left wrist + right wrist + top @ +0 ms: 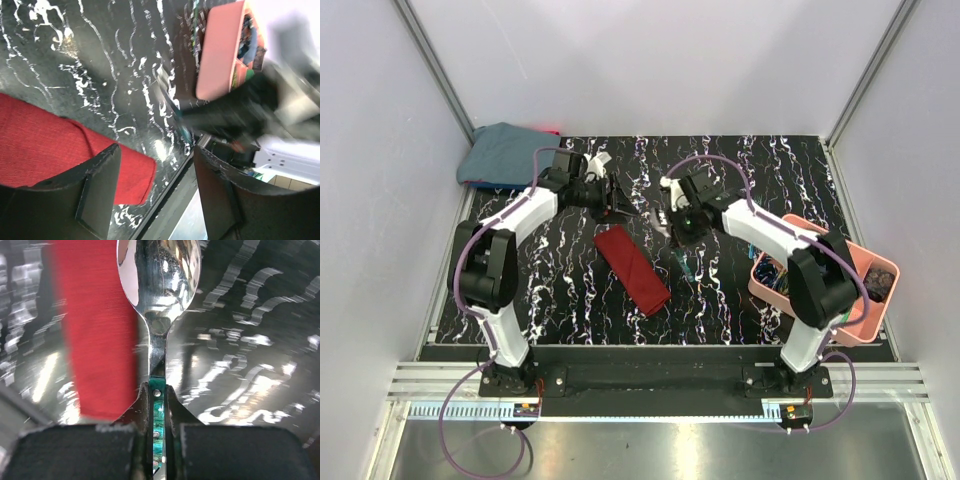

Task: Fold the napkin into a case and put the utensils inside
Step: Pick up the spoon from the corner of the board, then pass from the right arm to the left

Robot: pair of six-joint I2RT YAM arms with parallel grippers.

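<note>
Right side: my right gripper (157,390) was clamped tight on the dark green handle of the slim spoon with the shiny silver bowl (159,275). The bowl projected straight ahead of my fingertips, clear of the black white-veined tabletop (560,290). The dark red cloth, folded into a narrow rectangular case (632,268), lay flat at mid-table. In the right wrist view it ran just left of the spoon, its edge passing behind the bowl's left rim.

Left side: my left gripper (157,165) stood wide apart with nothing between its fingers, over the table beside one end of the case.

Surroundings: the handle of the held spoon showed just right of the case. A pink compartment tray (865,330) sat at the right edge, and a blue-grey cloth bundle (505,152) in the far left corner, both well apart from the case.
</note>
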